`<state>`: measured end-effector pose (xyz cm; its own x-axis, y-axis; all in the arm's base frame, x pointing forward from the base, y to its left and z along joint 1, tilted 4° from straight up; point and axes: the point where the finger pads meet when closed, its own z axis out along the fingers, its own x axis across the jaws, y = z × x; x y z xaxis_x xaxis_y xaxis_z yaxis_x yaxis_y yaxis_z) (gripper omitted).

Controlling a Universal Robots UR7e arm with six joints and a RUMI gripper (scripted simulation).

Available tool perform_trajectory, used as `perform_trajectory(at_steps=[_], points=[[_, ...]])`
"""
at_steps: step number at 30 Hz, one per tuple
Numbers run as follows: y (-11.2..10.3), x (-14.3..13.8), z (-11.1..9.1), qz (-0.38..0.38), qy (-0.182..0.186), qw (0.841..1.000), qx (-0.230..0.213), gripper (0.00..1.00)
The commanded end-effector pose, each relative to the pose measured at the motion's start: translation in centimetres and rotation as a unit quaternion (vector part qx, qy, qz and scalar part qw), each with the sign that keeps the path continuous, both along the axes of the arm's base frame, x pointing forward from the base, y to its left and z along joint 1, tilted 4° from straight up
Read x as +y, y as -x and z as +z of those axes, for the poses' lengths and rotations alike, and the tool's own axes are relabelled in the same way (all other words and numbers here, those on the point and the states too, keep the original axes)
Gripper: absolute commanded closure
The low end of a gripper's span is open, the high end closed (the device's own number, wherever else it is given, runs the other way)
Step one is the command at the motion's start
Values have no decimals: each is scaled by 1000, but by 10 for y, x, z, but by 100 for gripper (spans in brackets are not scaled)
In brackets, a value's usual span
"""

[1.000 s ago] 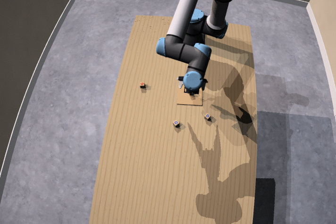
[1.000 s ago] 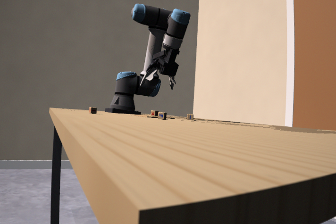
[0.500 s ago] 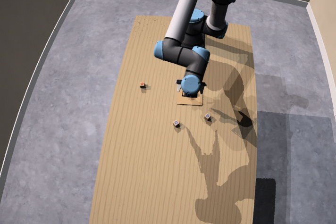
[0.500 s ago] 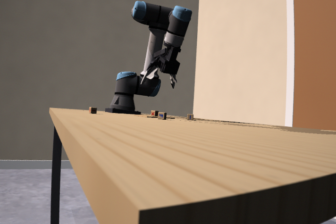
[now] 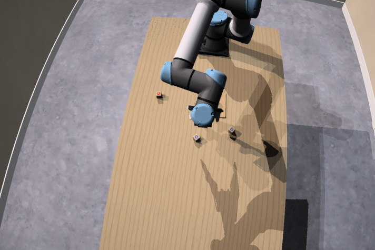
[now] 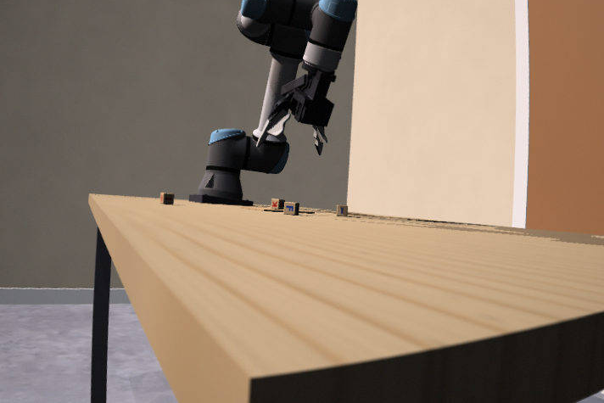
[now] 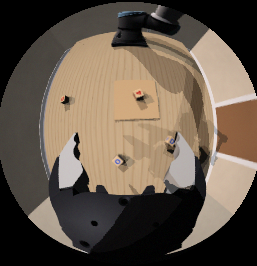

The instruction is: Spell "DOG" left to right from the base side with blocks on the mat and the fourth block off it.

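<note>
The gripper [image 5: 203,117] [image 6: 291,144] [image 7: 126,133] is held high above the table [image 5: 169,180] [image 6: 341,281] [image 7: 95,75], its jaws spread wide with nothing between them. In the wrist view, the block with the blue O [image 5: 196,138] [image 6: 291,208] [image 7: 118,161] shows between the two jaws, but it rests on the wood well below them. The block with the blue D [image 5: 231,130] [image 6: 342,209] [image 7: 170,141] is also down on the table, partly overlapped in that view by the tip of one jaw. The block with the red G [image 5: 158,94] [image 6: 166,198] [image 7: 64,99] lies well apart, outside the jaws and near a long edge of the table. A fourth block [image 6: 277,203] [image 7: 139,94] with a red mark on top sits on the mat [image 5: 224,112] [image 7: 126,110], ahead of the jaws toward the arm's base [image 5: 222,52] [image 6: 197,199] [image 7: 144,44]. The O, D and G blocks are all off the mat.
</note>
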<state>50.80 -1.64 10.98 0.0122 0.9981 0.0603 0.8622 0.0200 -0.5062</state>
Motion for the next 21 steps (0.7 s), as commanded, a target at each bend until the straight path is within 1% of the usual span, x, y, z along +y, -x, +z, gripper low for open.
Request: perform_trajectory(at_steps=[1,5,6,11,14,21], points=[[-36,-12,-2,0,-1,1000,7,0],[-60,-21,-7,0,-1,1000,7,0],[-60,-21,-7,0,-1,1000,7,0],[-79,-27,-12,0,-1,1000,6,0],[-84,-29,-13,1,-1,1000,6,0],[-86,-29,-14,0,-1,1000,6,0]])
